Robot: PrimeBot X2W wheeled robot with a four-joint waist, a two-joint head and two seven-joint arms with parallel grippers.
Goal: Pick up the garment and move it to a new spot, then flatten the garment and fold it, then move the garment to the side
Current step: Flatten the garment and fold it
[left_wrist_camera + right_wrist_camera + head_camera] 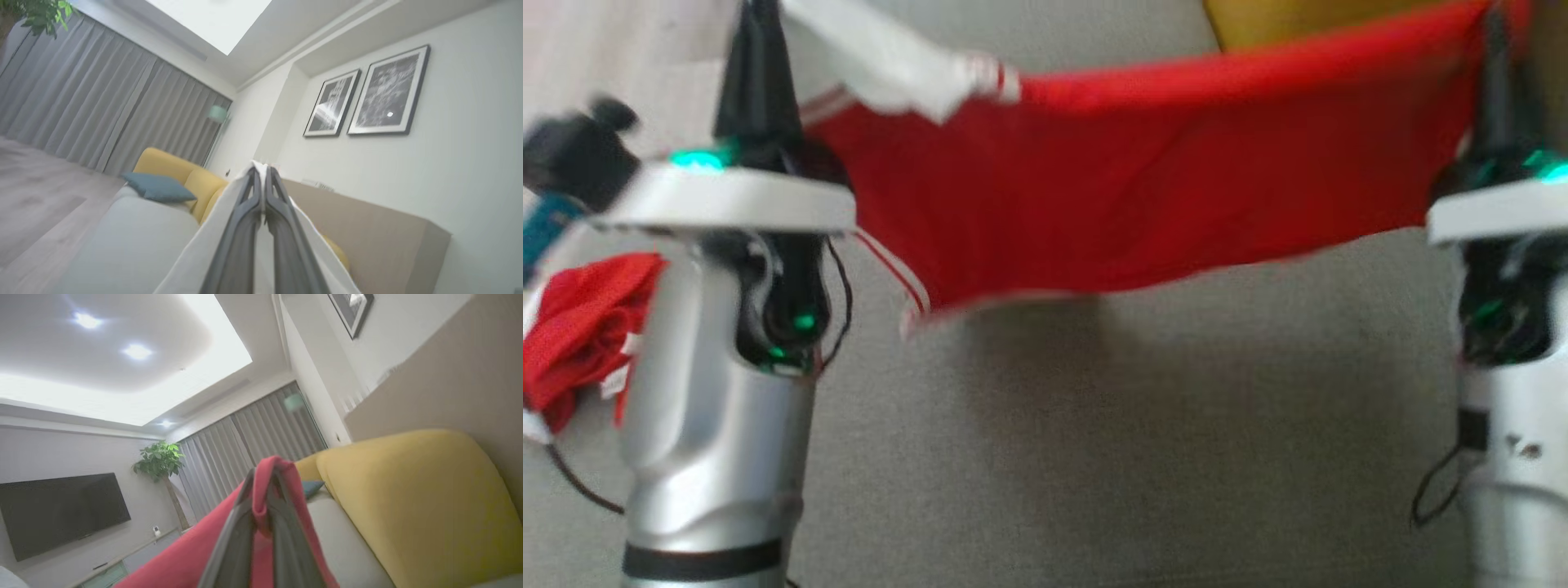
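A red garment (pixel 1111 204) with white sleeves and white stripes hangs stretched in the air above the grey sofa seat (pixel 1135 425). My left gripper (pixel 756 33) is shut on its white upper left corner; in the left wrist view the fingers (pixel 263 183) pinch white cloth (pixel 196 253). At the upper right my right gripper (pixel 1494 49) is shut on the red edge; in the right wrist view red fabric (pixel 184 555) is draped over and clamped between the fingers (pixel 265 486). The lower hem sags in the middle, off the seat.
A second red and white garment (pixel 580 335) lies crumpled at the left beside my left forearm. A yellow sofa back (pixel 408 506) stands behind, with a blue cushion (pixel 157 188) at the far end. Wooden floor (pixel 613 49) lies beyond the seat's left edge.
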